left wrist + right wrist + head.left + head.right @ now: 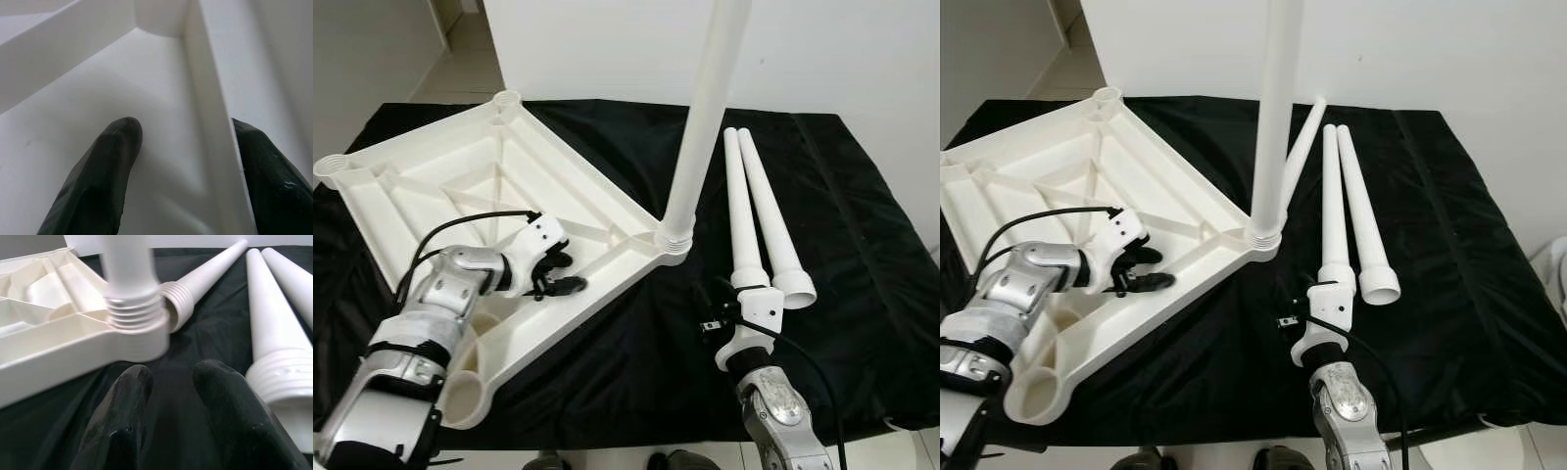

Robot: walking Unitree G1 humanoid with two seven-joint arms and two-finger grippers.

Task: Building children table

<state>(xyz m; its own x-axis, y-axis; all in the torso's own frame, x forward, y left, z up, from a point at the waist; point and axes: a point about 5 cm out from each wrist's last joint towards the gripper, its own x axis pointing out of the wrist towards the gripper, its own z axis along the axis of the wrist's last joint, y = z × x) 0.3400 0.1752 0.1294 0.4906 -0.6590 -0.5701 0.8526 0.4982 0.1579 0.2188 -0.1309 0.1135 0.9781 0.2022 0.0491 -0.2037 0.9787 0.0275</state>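
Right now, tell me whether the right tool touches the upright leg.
Apart. In the right wrist view, black cloth shows between the right tool and the upright leg.

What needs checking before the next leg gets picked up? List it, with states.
1. Upright leg stands in its corner socket: ok. Screwed fully home: cannot tell.
2. Left tool astride a rib of the table top, fingers apart: ok.
3. Right tool open and empty: ok.
4. Nearest loose leg lies on the black cloth, threaded end towards the right tool: ok.
5. Near corner socket free: ok.
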